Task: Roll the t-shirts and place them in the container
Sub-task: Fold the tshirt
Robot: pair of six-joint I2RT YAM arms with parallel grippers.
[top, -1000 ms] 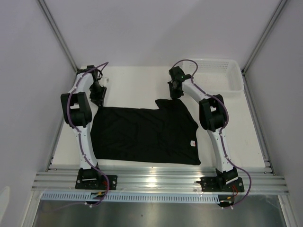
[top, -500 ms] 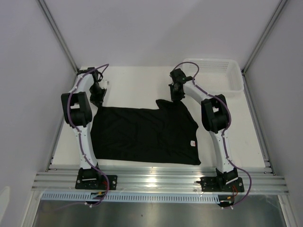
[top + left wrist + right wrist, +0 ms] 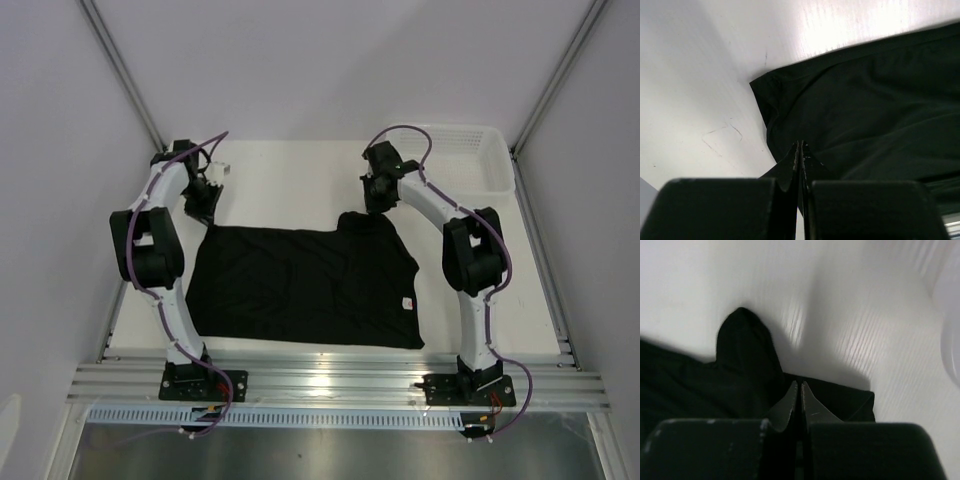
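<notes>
The black t-shirt point(image 3: 300, 285) lies spread flat on the white table, its small light label point(image 3: 407, 303) near the right front. At the shirt's far left corner, my left gripper point(image 3: 205, 214) is shut with fabric pinched at the tips point(image 3: 801, 144). My right gripper point(image 3: 374, 208) is shut on the shirt's far right sleeve edge point(image 3: 801, 385). In the right wrist view a fold of the black cloth point(image 3: 745, 355) sticks up just beyond the tips. In the left wrist view the shirt point(image 3: 880, 100) fills the right side.
A white mesh basket point(image 3: 495, 180) stands at the back right corner, just right of the right arm. Grey walls close in both sides and the back. An aluminium rail point(image 3: 340, 380) carrying the arm bases runs along the near edge.
Both grippers have closed on the shirt's far edge. Both elbows swung outward, and the far right sleeve has bunched slightly toward the right gripper.
</notes>
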